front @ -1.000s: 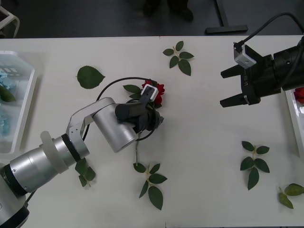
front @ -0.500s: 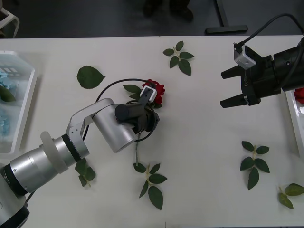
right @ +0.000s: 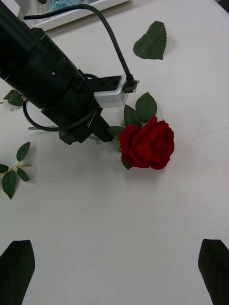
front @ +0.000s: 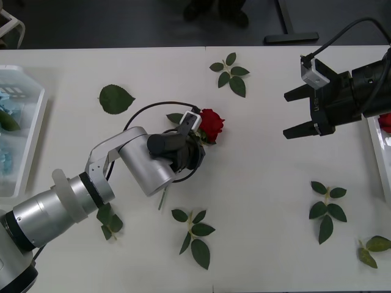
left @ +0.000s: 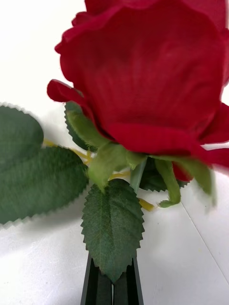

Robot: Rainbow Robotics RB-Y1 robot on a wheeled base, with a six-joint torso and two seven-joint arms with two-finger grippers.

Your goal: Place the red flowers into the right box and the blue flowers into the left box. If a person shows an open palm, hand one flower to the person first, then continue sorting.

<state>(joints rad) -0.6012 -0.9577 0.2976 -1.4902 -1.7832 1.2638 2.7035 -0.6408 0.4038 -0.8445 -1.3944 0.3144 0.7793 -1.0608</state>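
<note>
Tabletop (front: 263, 171): white, matte, evenly lit; a faint seam runs front to back near its middle.
Floor (front: 122, 24): dark grey, beyond the tabletop's far edge.
Furniture: a black stand base (front: 292, 30) on the floor, far right; part of a white chair frame (front: 11, 27) at the far left corner.

Even, bright overhead light washes the white tabletop (front: 263, 159), and shadows under the leaves stay soft and faint. Up close in the left wrist view, the red rose (left: 152, 81) goes blurred, its petal edges smeared, while the leaf below it stays crisp.
</note>
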